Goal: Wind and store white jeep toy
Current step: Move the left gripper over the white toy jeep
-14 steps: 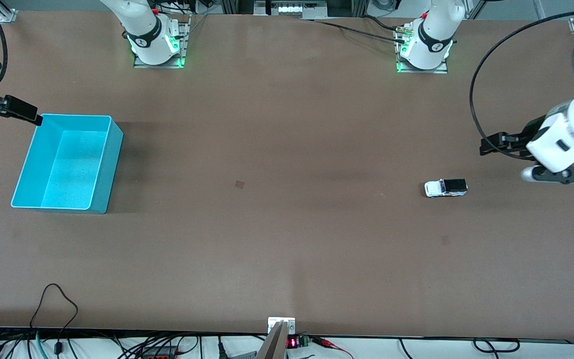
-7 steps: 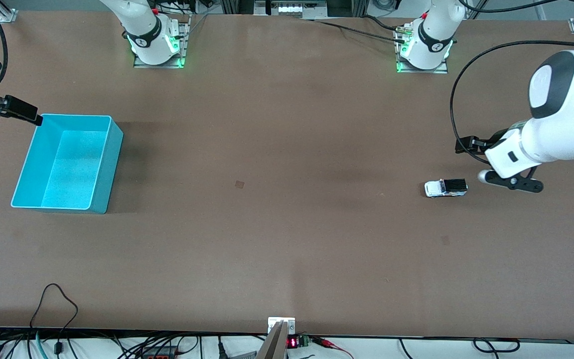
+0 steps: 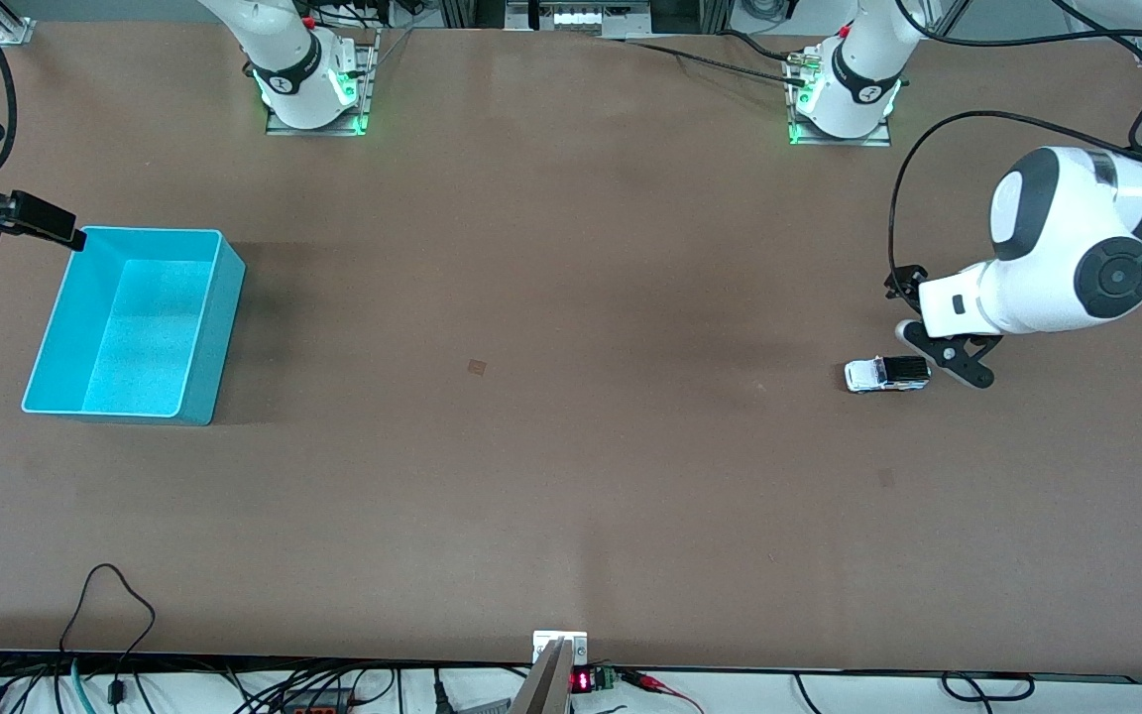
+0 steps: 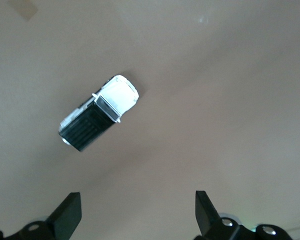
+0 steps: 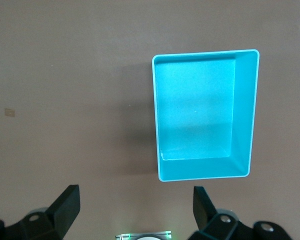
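Brown counter under both arms, and your white jeep toy sits on its wheels toward the left arm's end, lying crosswise with its black ribbed roof up. Your left arm comes down from its base and folds at the elbow, the forearm reaching in low so the left pincer hangs in the air just beside the jeep, not touching it. In the left wrist view you see both fingers spread wide with nothing between them, and the jeep lies on the counter ahead of them, set at a slant. Your right arm waits at the other end: the right pincer is held over the counter by the rim of the teal bin, its fingers also wide apart and empty. The bin has nothing in it
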Robot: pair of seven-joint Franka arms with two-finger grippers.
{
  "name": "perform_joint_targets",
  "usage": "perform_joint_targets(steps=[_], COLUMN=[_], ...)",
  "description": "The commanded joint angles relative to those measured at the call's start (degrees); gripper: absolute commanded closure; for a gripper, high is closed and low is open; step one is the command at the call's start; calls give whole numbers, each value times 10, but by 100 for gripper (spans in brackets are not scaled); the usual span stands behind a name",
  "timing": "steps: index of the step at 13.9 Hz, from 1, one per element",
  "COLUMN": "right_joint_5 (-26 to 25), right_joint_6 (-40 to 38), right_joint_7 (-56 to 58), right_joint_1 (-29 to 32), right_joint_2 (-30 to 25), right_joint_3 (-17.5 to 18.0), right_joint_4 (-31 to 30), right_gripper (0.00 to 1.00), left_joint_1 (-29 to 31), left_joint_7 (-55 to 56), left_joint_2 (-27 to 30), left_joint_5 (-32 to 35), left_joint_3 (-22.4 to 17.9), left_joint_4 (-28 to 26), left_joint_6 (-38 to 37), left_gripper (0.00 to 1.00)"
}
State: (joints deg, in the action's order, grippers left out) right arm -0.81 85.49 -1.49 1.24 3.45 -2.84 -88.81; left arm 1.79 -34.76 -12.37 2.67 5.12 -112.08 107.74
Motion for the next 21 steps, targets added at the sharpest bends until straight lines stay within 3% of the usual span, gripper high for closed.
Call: perform_joint_targets(steps=[1,5,8,16,21], right_joint_5=[2,2,2,2,2], right_joint_6=[-6,-6,-4,-5,-4], right_joint_7=[4,4,4,4,4], right_joint_1=[-4,-3,-4,-3,-4], right_joint_2=[1,1,1,1,2], right_joint_3=[-3,-3,-3,-3,-3], right_joint_4=[4,4,4,4,4], right_gripper=[0,0,0,0,0], left_joint_1=[6,8,22,48,57], left_joint_7=[-112,-296,-371,-472,-515], left_joint_2=[0,-39,-56,-98,-97], left_joint_5=[18,32,32,32,32], left_joint_3=[15,15,15,15,15], left_joint_4=[-23,-23,-34,-46,-73], left_joint_6=[40,115,139,232,244], left_gripper=[0,0,0,0,0])
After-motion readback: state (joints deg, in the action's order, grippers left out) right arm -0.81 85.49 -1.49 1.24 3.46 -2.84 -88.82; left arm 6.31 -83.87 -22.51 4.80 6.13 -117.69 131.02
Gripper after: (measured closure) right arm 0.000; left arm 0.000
